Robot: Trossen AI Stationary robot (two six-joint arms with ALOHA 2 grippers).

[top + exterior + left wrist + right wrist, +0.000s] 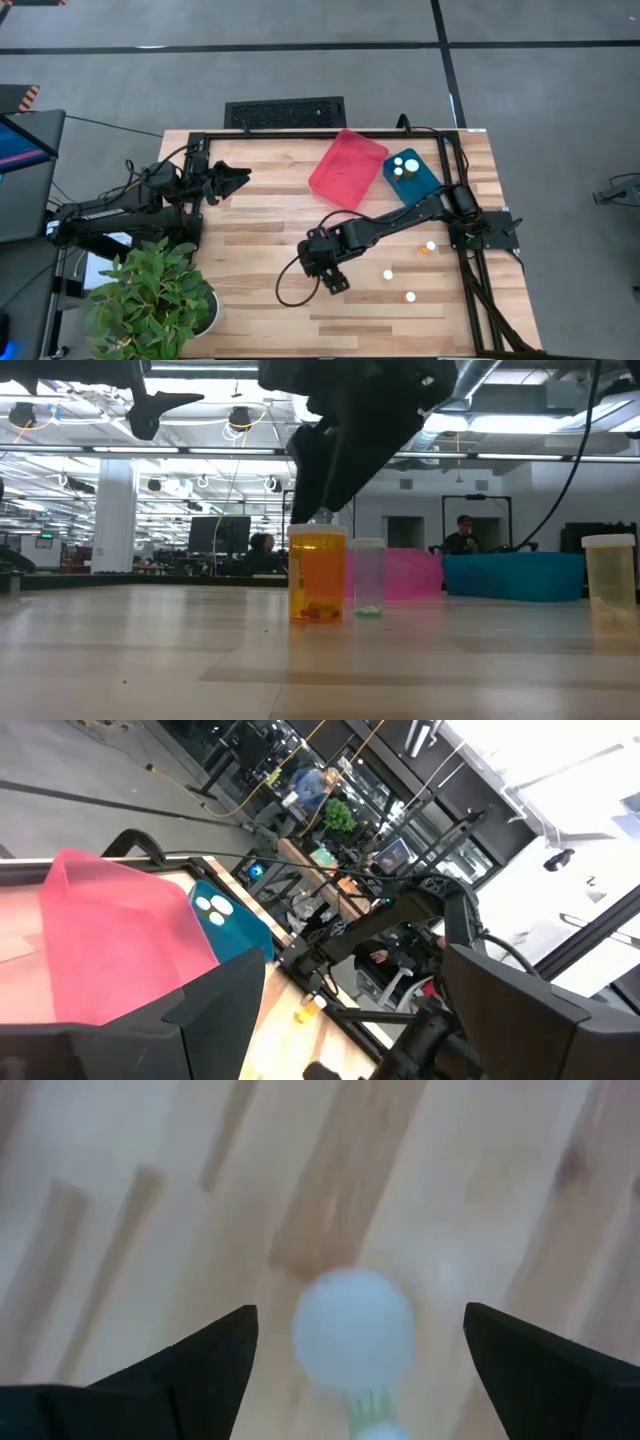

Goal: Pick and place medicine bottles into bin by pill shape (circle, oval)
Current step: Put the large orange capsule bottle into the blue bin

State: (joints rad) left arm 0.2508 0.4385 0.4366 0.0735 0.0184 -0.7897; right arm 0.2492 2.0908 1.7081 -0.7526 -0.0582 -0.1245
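Two fingers of the right gripper [355, 1370] stand wide apart above an upright bottle [354, 1330] (cap up, axis vertical); the left gripper is partly open.

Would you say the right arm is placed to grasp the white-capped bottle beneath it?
Probably yes: the right gripper hangs directly over the bottle, jaws open wide to either side of its cap, with another white-capped bottle close beside it.
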